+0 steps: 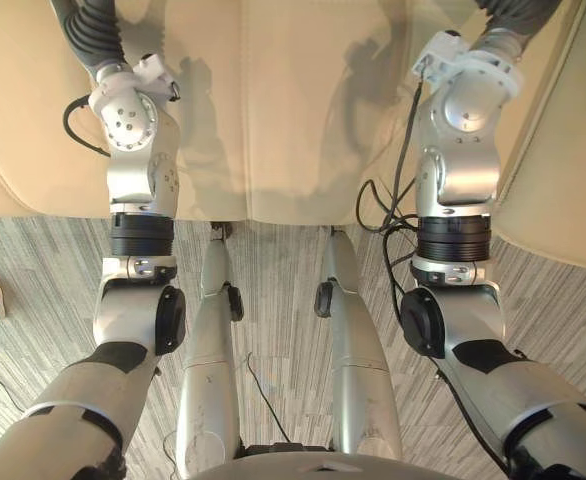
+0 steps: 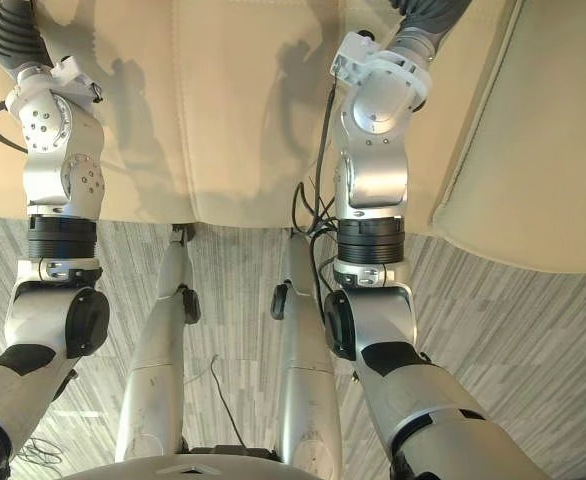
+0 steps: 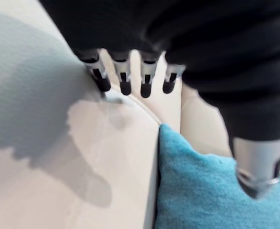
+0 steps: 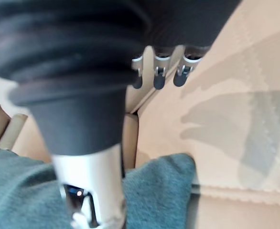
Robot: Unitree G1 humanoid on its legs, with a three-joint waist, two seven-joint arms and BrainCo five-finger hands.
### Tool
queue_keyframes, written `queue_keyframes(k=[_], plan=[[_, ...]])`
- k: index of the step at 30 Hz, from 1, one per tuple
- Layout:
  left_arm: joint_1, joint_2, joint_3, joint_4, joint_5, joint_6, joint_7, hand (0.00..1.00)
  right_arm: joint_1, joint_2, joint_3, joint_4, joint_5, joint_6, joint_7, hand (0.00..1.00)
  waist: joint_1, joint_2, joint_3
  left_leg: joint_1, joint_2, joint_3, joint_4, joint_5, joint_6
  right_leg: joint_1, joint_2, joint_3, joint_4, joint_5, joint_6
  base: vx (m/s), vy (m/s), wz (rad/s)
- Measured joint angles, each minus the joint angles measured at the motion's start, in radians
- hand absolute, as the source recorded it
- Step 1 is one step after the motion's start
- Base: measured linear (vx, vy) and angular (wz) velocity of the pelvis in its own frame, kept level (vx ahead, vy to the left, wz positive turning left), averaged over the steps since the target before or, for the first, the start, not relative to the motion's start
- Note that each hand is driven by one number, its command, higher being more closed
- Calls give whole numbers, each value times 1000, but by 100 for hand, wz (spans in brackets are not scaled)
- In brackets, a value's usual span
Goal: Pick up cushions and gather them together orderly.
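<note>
1. Left hand [image 3: 125, 78]: fingers straight, gripping nothing, held over the seat of the beige sofa [image 1: 273, 100]
2. Blue cushion [image 3: 202, 191] lies on the sofa, against a seam, just beside the left thumb; contact cannot be told
3. Right hand [image 4: 159, 78]: fingers relaxed, gripping nothing, above the seat
4. Grey-green cushion [image 4: 164, 186] lies on the sofa under the right thumb, beside a stitched seam

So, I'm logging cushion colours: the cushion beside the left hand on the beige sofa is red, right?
Not red. The cushion beside the left hand on the beige sofa is teal blue, as the left wrist view shows.
</note>
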Motion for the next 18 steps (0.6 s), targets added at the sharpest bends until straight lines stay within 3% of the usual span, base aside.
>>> queue_keyframes(k=[13, 18], plan=[[113, 50, 3, -156, 44, 6, -45, 0, 171, -41, -46, -67, 6, -11, 35, 0, -6, 0, 0, 77, 20, 8, 40, -9, -9, 82, 15, -1, 26, 0, -1, -9, 11, -2], [349, 38, 1, -284, 62, 2, -86, 0, 388, -49, -33, -178, -13, -13, 96, 0, -4, 0, 0, 190, 30, -9, 142, -71, -11, 180, 10, -16, 178, -102, -18, -68, -33, 7]])
